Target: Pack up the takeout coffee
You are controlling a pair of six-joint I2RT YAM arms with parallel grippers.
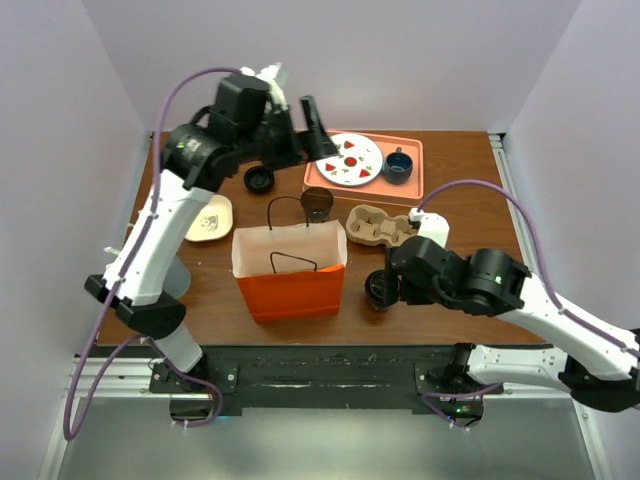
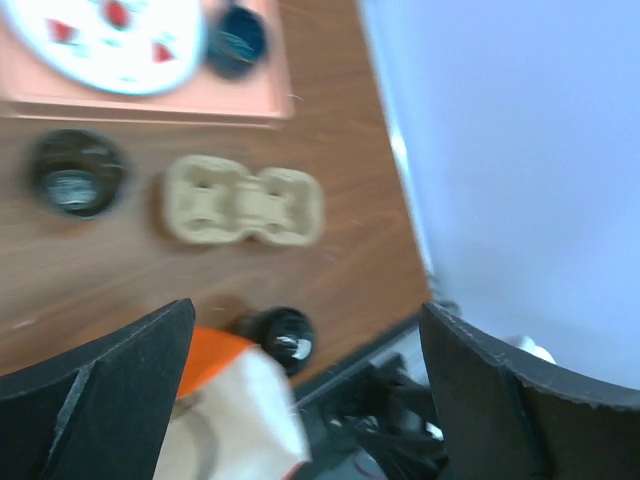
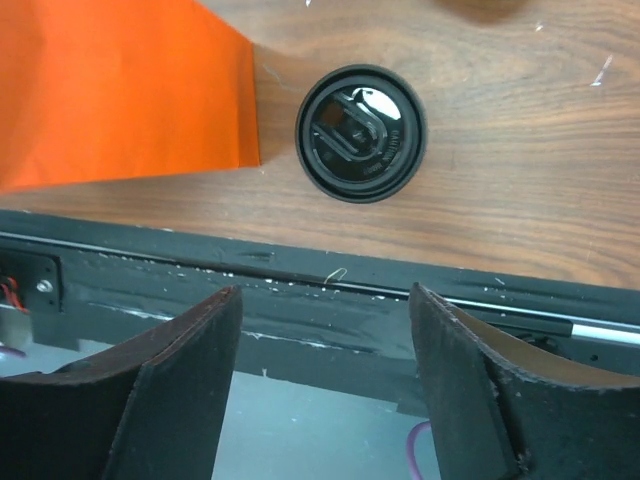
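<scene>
the takeout coffee stands upright on the worktop just to the right of the orange bag, close to the worktop's near edge. its lid is on. the right tool hangs near it, spread wide and holding nothing; in the right wrist view the cup sits beyond the fingertips, not between them. the left tool is high up behind the bag, also wide open and empty.

the likely risks are these. a finger coming in off-centre could knock the light cup over, or push it toward the near edge beside it. too hard a squeeze could buckle the wall and lift the lid. the bag is soft paper with handles lying across its mouth, so a lowered cup could catch on one or drag the bag over. behind the bag, an open dark cup and a cardboard carrier could be bumped.

the lid carries raised lettering, too small to read; no brand shows anywhere.
</scene>
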